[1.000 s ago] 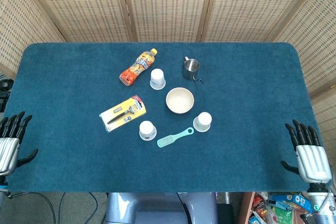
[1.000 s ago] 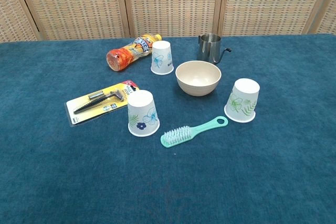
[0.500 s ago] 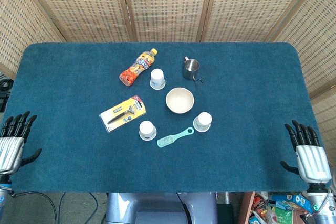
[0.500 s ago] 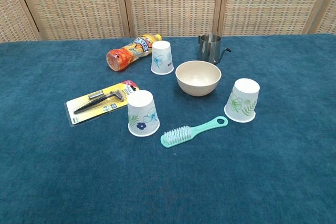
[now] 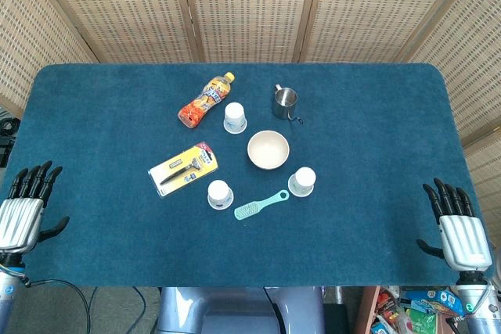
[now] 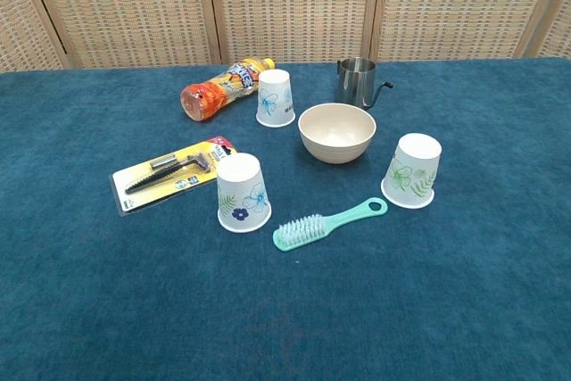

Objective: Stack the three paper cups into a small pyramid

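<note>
Blue table (image 5: 376,115) carries everything. Largest items first, positions by clock face from the beige bowl (image 6: 336,133) at table centre.

Orange drink bottle (image 6: 219,89) lies on its side at 10 o'clock. Razor pack (image 6: 168,174) lies flat at 8 o'clock. Teal brush (image 6: 328,220) lies at 6 o'clock, handle pointing to the right. Steel pitcher (image 6: 356,80) stands upright at 1 o'clock.

Three paper cups, all upside down, all apart — none stacked:
- far cup (image 6: 276,97), 11 o'clock, just beside the bottle
- blue-flower cup (image 6: 243,192), 7 o'clock, just beside the razor pack
- green-leaf cup (image 6: 412,170), 4 o'clock

Left hand (image 5: 23,213) sits at the table's near left corner, fingers spread, holding nothing. Right hand (image 5: 455,226) sits at the near right corner — fingers likewise apart, empty. Both well away from the cups.
</note>
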You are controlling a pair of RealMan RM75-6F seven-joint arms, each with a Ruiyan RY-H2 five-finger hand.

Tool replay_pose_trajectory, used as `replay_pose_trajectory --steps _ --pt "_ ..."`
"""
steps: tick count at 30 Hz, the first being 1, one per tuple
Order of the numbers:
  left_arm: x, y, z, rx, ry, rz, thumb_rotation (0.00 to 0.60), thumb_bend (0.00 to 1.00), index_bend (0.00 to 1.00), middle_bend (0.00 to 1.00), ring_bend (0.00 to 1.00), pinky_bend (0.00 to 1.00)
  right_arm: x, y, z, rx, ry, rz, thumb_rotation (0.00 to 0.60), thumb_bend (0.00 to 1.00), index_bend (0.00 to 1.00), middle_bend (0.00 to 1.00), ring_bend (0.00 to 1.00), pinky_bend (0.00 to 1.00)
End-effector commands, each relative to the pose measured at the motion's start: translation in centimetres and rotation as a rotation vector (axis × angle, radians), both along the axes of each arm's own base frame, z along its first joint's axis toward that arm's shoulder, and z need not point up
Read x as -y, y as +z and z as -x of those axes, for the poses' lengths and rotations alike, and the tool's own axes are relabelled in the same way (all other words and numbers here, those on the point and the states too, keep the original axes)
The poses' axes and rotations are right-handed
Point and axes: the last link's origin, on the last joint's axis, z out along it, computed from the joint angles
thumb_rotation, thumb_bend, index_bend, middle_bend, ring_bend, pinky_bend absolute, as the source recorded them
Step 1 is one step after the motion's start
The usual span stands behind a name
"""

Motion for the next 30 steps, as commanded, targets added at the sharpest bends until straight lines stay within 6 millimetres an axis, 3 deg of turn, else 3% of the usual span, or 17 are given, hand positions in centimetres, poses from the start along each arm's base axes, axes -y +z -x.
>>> replay_pose_trajectory --steps 1,7,10,18,30 --pt "0.0 0.0 0.1 -0.006 -0.002 -0.007 0.600 0.26 0.00 0.00 0.00 0.00 0.0 -0.1 0.0 0.002 -0.001 -0.002 0.600 0.10 0.00 0.00 0.00 0.00" --pt "-0.3 -0.1 0.3 -0.005 0.004 -0.001 0.600 0.26 0.00 0.00 0.00 0.00 0.1 -0.3 0.2 0.003 -0.009 -0.007 0.600 0.10 0.00 0.00 0.00 0.00" --pt "-1.6 0.0 -0.1 -0.013 -0.013 0.002 0.600 0.27 0.00 0.00 0.00 0.00 0.3 -0.5 0.5 0.000 -0.023 -0.012 0.600 0.10 0.00 0.00 0.00 0.00" --pt "-7.9 0.7 -4.8 -0.029 -0.127 0.029 0.600 0.27 0.01 0.00 0.00 0.00 0.5 -0.2 0.9 0.016 -0.044 0.005 0.600 0.10 0.00 0.00 0.00 0.00" --pt "-18.3 -1.8 -12.3 -0.056 -0.174 0.161 0.600 0.27 0.07 0.00 0.00 0.00 0.9 -0.1 1.9 0.025 -0.083 0.005 0.600 0.10 0.00 0.00 0.00 0.00"
